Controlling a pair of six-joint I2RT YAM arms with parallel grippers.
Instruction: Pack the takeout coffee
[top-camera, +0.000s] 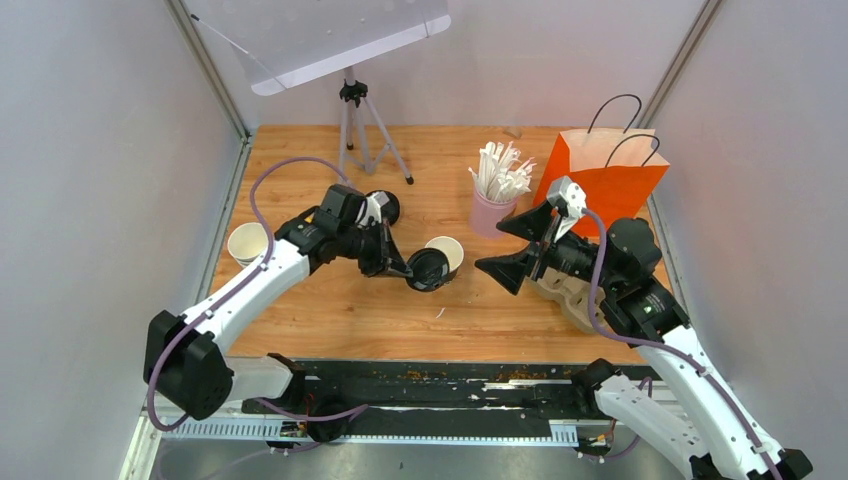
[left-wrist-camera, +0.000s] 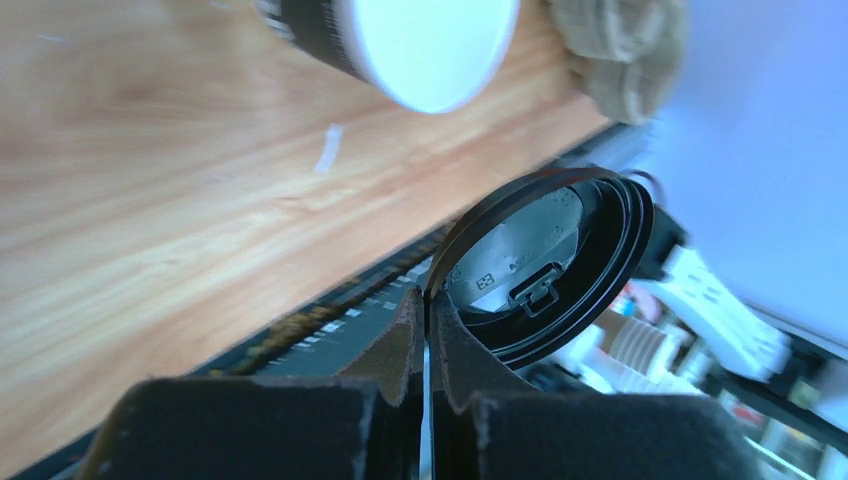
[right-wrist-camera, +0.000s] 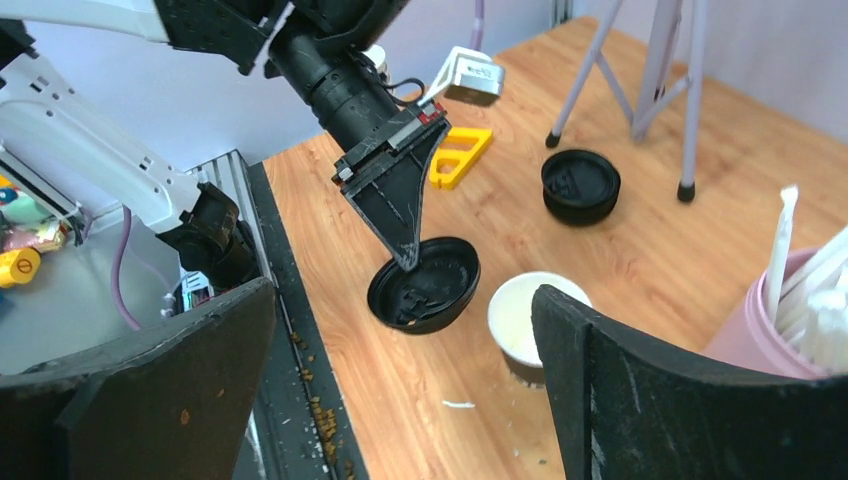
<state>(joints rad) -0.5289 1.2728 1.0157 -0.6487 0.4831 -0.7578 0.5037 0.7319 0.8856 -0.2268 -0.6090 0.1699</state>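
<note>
A single white paper cup and a stack of nested ones stand upright and uncovered on the wooden table. The stack sits by the table's left edge, well apart from the rest. The middle cup (top-camera: 449, 250) is white inside with a dark band under its rim. Just beside it, on its near-left, the tilted lid (right-wrist-camera: 425, 290) is black and round. It is pinched at its rim by the left gripper (right-wrist-camera: 408, 262), hollow underside showing. The flat lid (right-wrist-camera: 580, 186), also black, lies upside down farther back.
</note>
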